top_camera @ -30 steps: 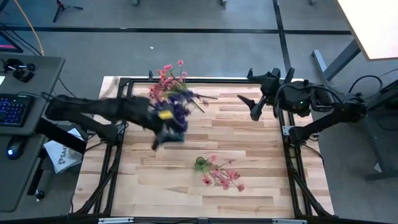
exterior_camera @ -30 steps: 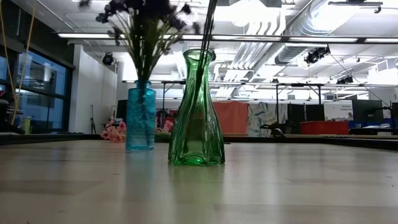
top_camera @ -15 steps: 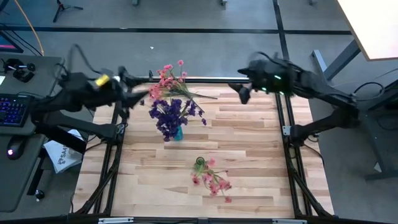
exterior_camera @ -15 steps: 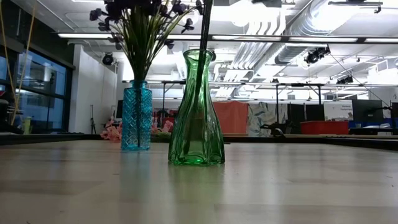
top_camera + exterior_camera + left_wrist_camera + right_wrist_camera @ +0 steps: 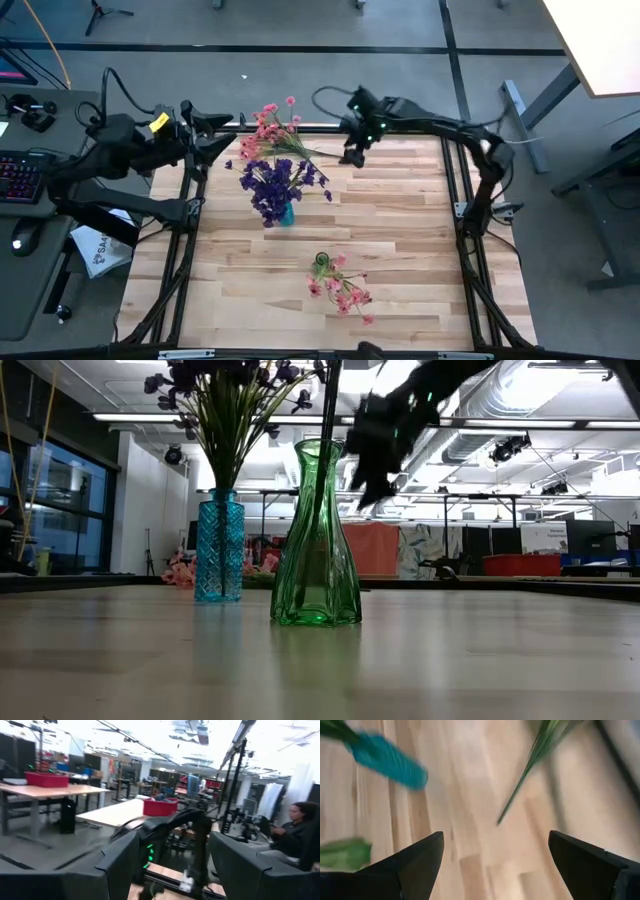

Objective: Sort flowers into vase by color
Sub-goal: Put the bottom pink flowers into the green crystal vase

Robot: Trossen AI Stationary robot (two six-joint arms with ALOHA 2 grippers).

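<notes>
Right end effector [image 5: 352,155] hangs wide open, empty, above worktop [image 5: 400,240] far edge, near stem tips of loose pink flowers [image 5: 272,128] lying there. Left end effector [image 5: 222,143] open too, off worktop's left rim. Purple flowers [image 5: 278,184] done in blue vase [image 5: 220,546]; some pink in green vase [image 5: 316,540]. Remaining: that loose pink bunch, approx.

Standing mid-table: blue vase [image 5: 285,213] with purple flowers [image 5: 277,181], green vase [image 5: 322,265] with pink flowers [image 5: 345,288] nearer the front. Lying across the far edge: loose pink flowers [image 5: 270,125]. Leaving bare wood [image 5: 410,230] open on the right half.
</notes>
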